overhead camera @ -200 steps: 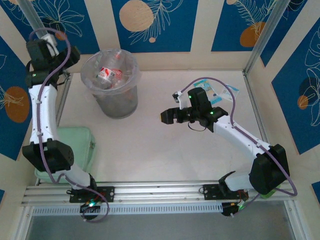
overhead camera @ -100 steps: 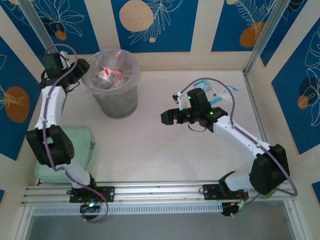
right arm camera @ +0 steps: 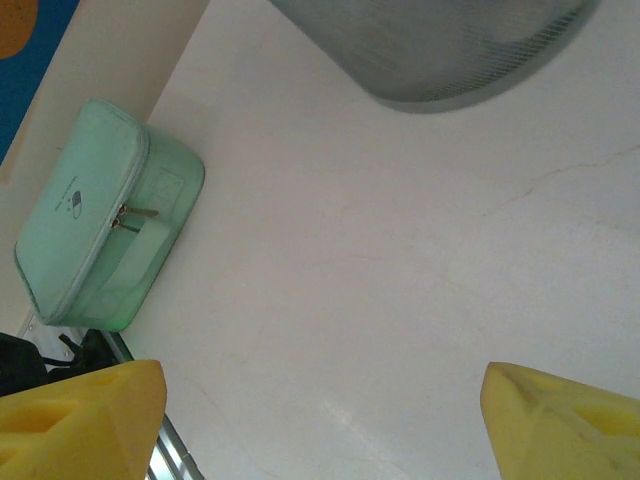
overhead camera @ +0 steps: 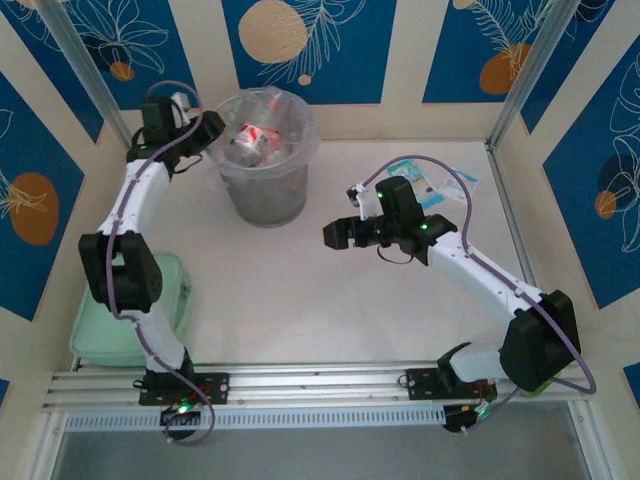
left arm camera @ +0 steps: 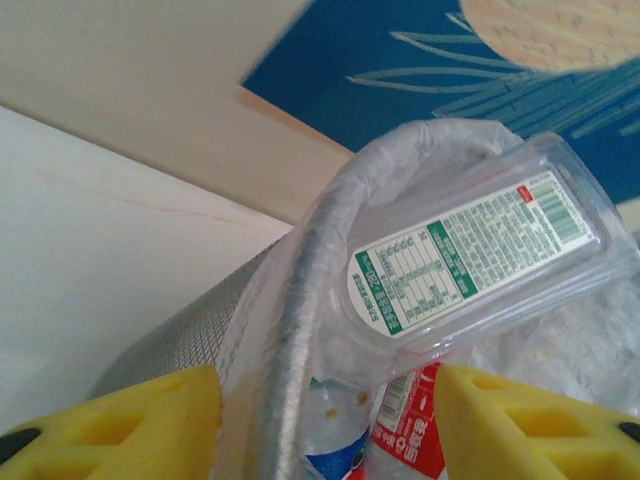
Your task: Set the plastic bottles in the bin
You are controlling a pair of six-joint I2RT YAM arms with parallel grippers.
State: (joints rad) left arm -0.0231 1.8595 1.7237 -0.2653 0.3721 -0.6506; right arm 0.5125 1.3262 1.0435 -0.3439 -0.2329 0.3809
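Bin [overhead camera: 262, 195] shifted right, wrist cam, L fingers [left arm camera: 120, 425] astride

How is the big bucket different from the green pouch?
The bin is round, see-through grey and stands upright; the green pouch is flat, solid pale green and lies down. The bin holds plastic bottles; the green pouch has a zipper along its side. Both sit on the white table.
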